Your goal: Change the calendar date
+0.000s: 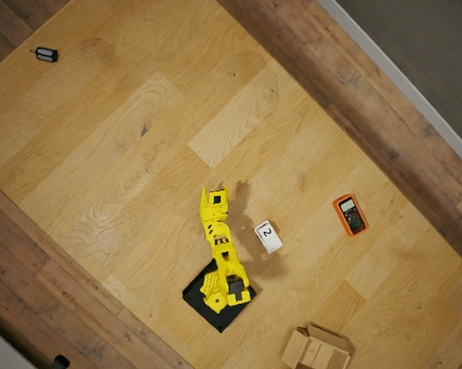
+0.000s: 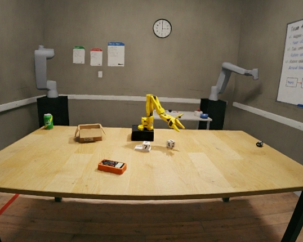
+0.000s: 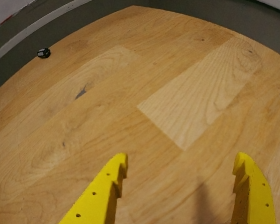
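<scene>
Our pincer (image 1: 215, 188) (image 2: 182, 122) (image 3: 181, 155): part-open, empty, raised | loose cube (image 2: 170, 144): on table, lower, likely hidden under the arm from above | tray (image 1: 274, 245) (image 2: 138, 147): between four and five o'clock from pincer, top view

Yellow arm reaches toward twelve o'clock, gripper parted

Seen from the black base (image 1: 221, 322) (image 2: 142, 136), with twelve at the top, the gripper (image 1: 215, 189) (image 2: 182, 122) (image 3: 182, 156) lies at about twelve, its jaws apart. At one o'clock, nearby, sits the white calendar (image 1: 274, 244) (image 2: 139, 147), a black 2 facing up. An orange multimeter (image 1: 350, 215) (image 2: 112, 166) lies at two, farther out; an open cardboard box (image 1: 320, 349) (image 2: 90, 134) at four. Well apart, a small dark object (image 1: 46, 54) (image 2: 259, 144) (image 3: 43, 52) rests at eleven.
</scene>
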Robot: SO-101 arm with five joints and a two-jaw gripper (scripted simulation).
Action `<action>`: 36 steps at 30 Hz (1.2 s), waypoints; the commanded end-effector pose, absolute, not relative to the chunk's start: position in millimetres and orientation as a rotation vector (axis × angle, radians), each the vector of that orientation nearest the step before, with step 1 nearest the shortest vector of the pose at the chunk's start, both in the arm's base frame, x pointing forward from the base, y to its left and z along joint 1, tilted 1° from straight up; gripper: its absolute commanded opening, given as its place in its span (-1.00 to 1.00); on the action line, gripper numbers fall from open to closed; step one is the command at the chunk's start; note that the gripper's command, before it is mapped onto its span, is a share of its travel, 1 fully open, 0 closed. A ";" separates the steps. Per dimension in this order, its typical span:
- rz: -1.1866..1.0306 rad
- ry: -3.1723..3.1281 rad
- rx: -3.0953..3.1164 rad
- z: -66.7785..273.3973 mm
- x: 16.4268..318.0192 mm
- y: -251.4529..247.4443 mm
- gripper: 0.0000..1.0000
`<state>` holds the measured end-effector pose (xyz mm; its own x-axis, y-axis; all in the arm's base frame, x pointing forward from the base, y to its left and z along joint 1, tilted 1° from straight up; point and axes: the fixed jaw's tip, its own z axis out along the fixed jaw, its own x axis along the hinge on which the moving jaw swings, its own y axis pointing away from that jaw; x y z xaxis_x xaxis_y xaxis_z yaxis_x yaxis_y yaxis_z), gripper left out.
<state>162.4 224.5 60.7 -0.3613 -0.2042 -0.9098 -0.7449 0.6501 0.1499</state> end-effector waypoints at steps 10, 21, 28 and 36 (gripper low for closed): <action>0.602 2.183 -0.781 89.7 149.3 214.6 -0.30; 0.593 2.223 -0.779 91.4 148.1 213.1 -0.30; 0.565 2.284 -0.791 84.7 147.6 212.4 -0.30; 0.522 2.350 -0.813 42.3 141.3 203.9 -0.30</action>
<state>150.4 211.4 76.4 -0.5081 -0.2854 -0.8127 -0.6983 0.6888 0.1947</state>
